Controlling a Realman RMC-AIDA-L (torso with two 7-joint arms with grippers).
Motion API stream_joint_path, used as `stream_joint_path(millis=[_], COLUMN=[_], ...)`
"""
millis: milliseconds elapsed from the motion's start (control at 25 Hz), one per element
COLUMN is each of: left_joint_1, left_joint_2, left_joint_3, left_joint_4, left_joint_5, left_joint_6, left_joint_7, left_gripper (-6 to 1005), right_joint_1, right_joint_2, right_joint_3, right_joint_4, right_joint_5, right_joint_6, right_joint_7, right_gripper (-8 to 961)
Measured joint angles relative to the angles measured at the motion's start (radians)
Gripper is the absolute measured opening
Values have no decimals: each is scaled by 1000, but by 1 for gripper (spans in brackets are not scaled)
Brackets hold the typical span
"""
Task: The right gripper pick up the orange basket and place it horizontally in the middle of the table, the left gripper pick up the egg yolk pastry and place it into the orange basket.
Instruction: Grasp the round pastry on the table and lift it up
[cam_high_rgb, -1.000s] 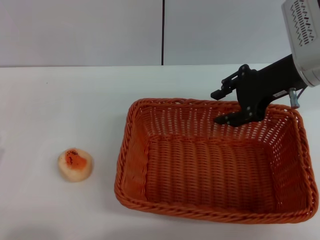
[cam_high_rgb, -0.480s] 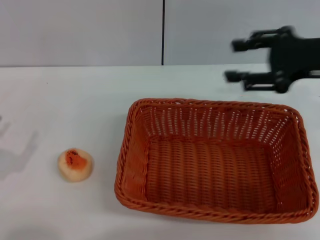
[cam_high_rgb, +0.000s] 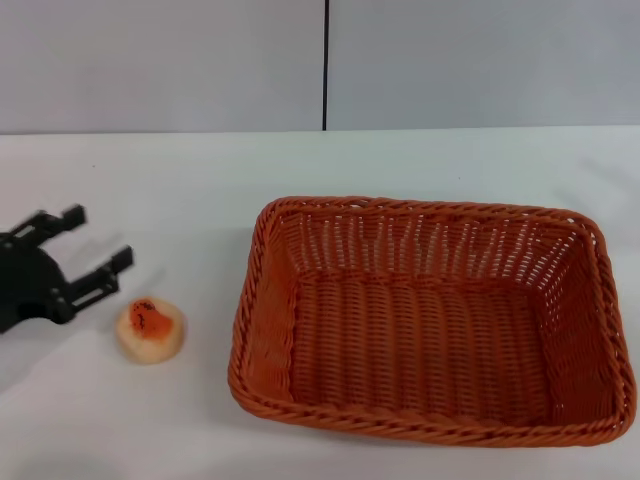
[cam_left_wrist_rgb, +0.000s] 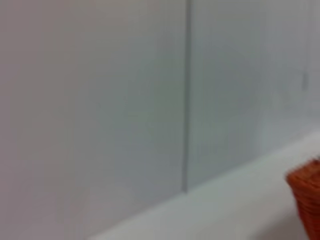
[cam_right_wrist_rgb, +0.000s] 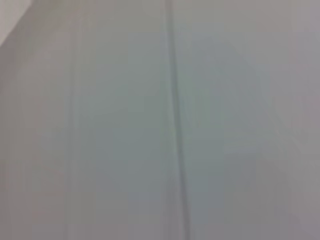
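White table (cam_high_rgb: 400, 160) | right hand gone | left hand (cam_high_rgb: 98, 245) arrived, spread, near pastry (cam_high_rgb: 150, 329)

From my head camera I see the left gripper (cam_high_rgb: 97, 243) only partly, its arm cut off by the left edge. The basket (cam_high_rgb: 430, 320) just touches the right edge. My left wrist camera catches only a blurred corner of the basket (cam_left_wrist_rgb: 307, 192), cut by the frame. The right gripper is out of sight.
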Motion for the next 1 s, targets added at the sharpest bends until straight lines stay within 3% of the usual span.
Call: stream_joint_path(millis=[360, 720, 760, 1000], left_joint_1=[-10, -10, -9, -34], left_joint_2=[11, 22, 5, -9], left_joint_3=[1, 1, 2, 4], left_joint_4=[-153, -151, -143, -104], left_joint_5=[215, 253, 306, 361], left_joint_6=[-40, -73, -69, -45], left_joint_7=[-232, -266, -259, -243], left_gripper=[729, 727, 726, 725], right_joint_1=[-18, 4, 4, 20], right_joint_2=[1, -2, -2, -4], right_joint_3=[57, 51, 51, 50], right_joint_4=[103, 115, 115, 147], right_joint_5=[30, 22, 22, 22], right_joint_6=[-41, -33, -33, -33], right_joint_7=[-28, -32, -32, -54], right_gripper=[638, 638, 638, 638])
